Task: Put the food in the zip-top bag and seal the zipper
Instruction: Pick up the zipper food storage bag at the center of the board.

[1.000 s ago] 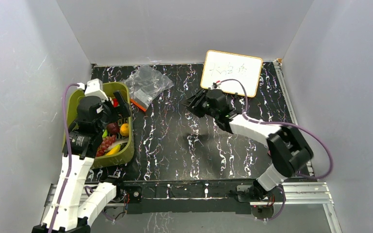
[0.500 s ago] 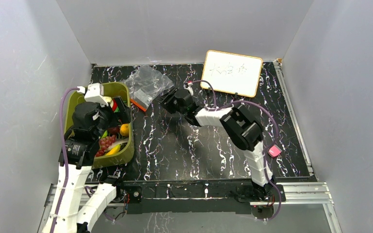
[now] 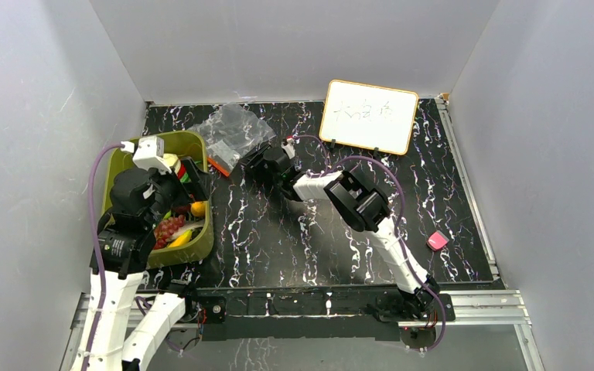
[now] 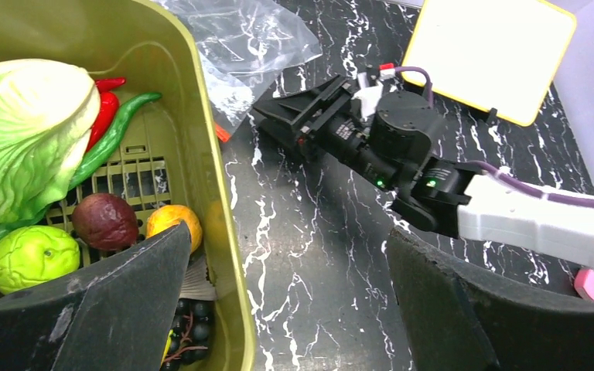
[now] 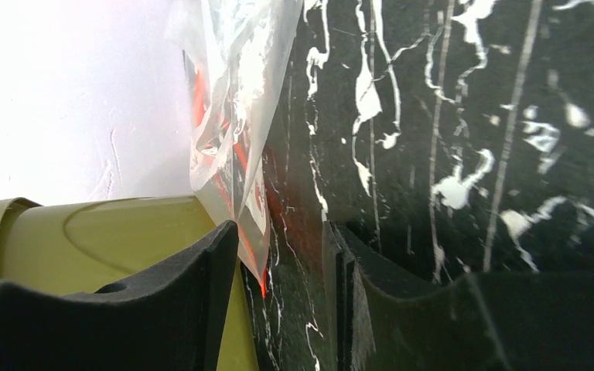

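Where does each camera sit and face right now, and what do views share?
Top external: above and behind the robot, looking down on the table; both arms show, left gripper over the basket, right gripper by the bag.
Left wrist: over the basket's wall, looking down at the food and toward the right gripper; own fingers at the bottom.
Right wrist: low over the table, facing the bag's zipper and the basket's outside; own fingers at the bottom.
Shared: all three show basket and bag; top and left wrist also the whiteboard.

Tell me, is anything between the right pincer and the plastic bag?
Nothing, just a short bare bit of black table. The left wrist view shows it: the right pincer is open and points at the bag.
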Controlling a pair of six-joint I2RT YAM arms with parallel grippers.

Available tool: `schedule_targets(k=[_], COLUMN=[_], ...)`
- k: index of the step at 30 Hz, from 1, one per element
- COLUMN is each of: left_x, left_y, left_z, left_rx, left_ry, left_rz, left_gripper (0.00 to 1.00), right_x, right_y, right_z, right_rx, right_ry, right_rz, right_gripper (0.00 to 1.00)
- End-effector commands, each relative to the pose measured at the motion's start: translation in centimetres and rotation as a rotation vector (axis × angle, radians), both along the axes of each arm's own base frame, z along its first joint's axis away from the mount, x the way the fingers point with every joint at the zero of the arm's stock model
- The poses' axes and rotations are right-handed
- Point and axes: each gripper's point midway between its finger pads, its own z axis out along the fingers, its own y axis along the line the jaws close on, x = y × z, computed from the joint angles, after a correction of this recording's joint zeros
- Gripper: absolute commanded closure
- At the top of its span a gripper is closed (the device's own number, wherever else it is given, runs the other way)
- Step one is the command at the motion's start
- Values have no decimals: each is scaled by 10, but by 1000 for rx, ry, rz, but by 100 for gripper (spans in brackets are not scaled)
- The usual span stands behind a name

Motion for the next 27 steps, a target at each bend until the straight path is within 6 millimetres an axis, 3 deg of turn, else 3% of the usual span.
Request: schedule_targets(k=[1, 11, 18, 21, 27], left_x=[-2, -2, 0, 1, 2], left_y=[-9, -16, -18, -19, -19], left_z=[3, 0, -3, -2, -1], left_rx=[-39, -78, -87, -89, -82], left_ry=[-18, -11, -7, -5, -9], left_rz=[-43, -64, -68, -72, -72], left_gripper=[4, 5, 5, 5, 5], right_x=[9, 15, 20, 23, 31], right_y=[21, 34, 36, 36, 42], right_z=[30, 34, 44, 39, 32], right_rx=[105, 172, 231, 223, 211], right_ry=[-75, -109, -164, -150, -139], right_rz=[20, 40, 32, 19, 14], right_gripper=[57, 57, 49, 49, 58])
